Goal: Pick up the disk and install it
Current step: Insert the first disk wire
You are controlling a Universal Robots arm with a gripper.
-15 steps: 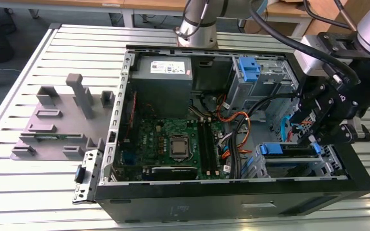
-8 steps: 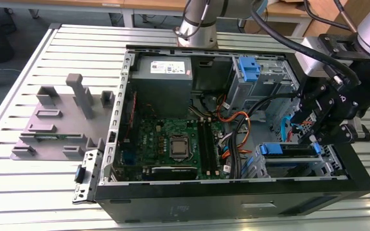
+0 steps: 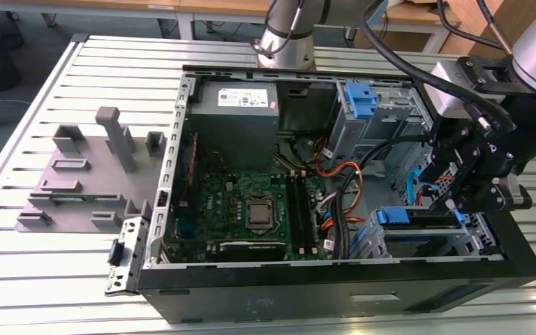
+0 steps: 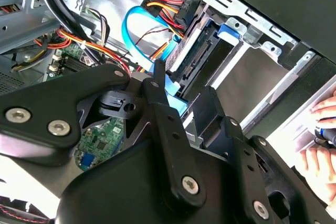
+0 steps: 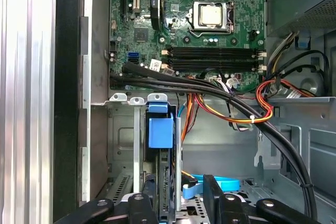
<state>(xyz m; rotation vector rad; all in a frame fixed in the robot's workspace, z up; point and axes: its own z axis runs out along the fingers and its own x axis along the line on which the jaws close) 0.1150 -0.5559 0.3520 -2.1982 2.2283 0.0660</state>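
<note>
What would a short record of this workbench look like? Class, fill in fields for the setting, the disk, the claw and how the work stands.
setting: open computer case on a slotted metal table
disk: edge-on in the drive cage, blue bracket tab toward the motherboard
claw: at the disk's other end, over the cage; grip cannot be judged
elsewhere: grey power supply inside the case; grey fixture beside the case
work: disk is inside the case, in the cage slot
</note>
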